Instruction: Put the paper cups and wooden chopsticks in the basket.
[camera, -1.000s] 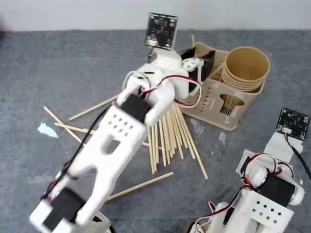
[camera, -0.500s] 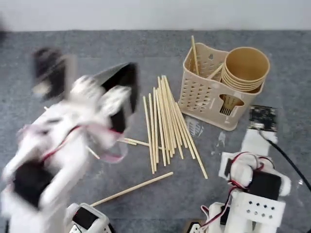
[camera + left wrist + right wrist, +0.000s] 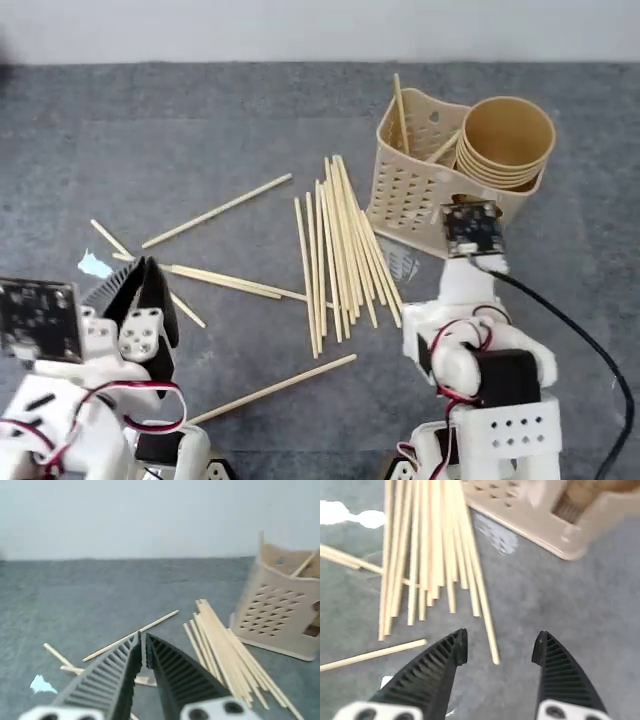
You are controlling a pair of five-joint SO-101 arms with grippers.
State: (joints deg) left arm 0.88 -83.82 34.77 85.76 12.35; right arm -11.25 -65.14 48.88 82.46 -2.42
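Noted cups (image 3: 505, 140) stacked in basket (image 3: 405, 190) beside 2 sticks (image 3: 400, 100) in its other compartment; found bundle (image 3: 340, 250) fanned flat on the table just beside the basket, right gripper (image 3: 501, 637) over its near ends, jaws wide apart and empty. Judged best to lower onto 1 or 2 outer sticks, close across their width, and lift level so neighbours do not drag. Logged left gripper (image 3: 143, 640) raised at near left, jaws together on nothing; also loose sticks (image 3: 218, 211) well apart to the left, a blue scrap (image 3: 97, 266), a cable (image 3: 570, 320), with the basket wall likely to catch a tilted stick.
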